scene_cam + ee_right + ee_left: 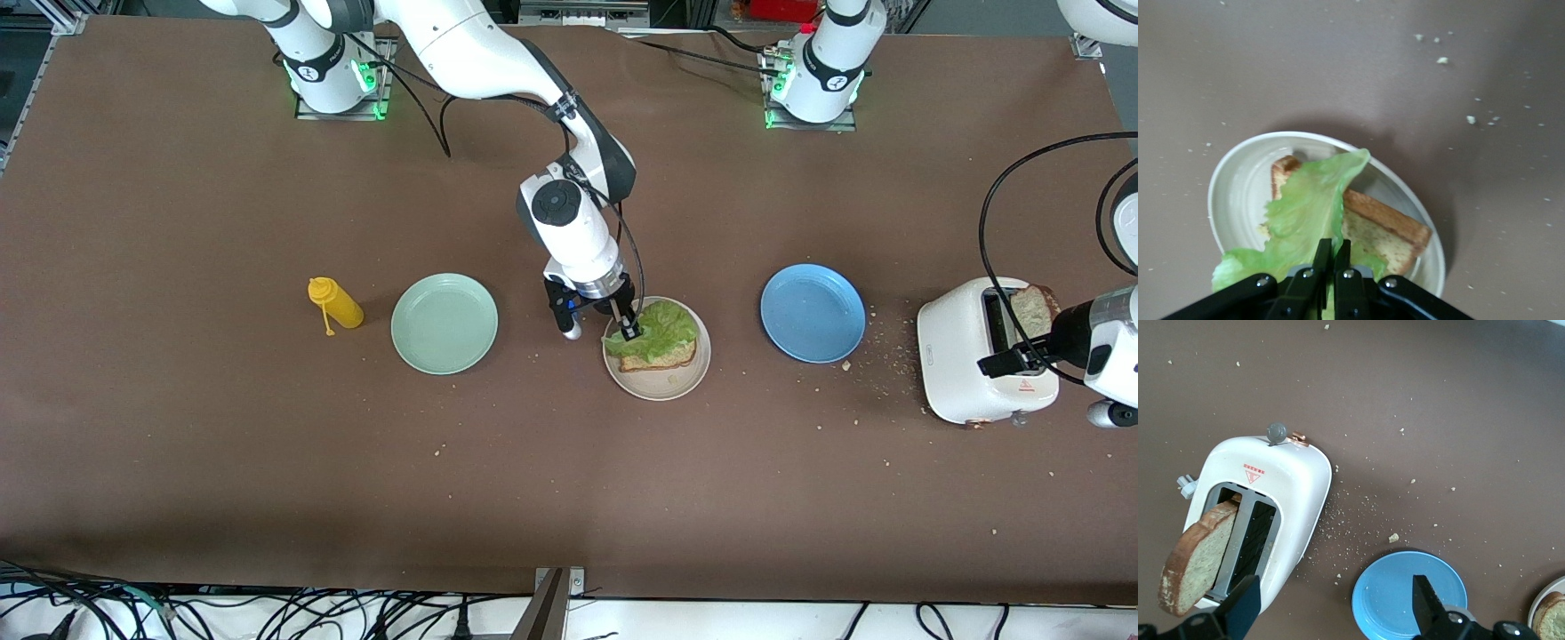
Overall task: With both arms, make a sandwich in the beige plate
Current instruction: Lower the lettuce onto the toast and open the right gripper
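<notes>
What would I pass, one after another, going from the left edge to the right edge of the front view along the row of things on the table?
Yellow squeeze bottle → mint-green plate → beige plate with bread and lettuce → blue plate → white toaster.

You see the beige plate [662, 384] on the table between the green and blue plates. One slice of brown bread [660, 357] lies flat on it, with a ruffled green lettuce leaf [661, 325] draped over the bread.
</notes>
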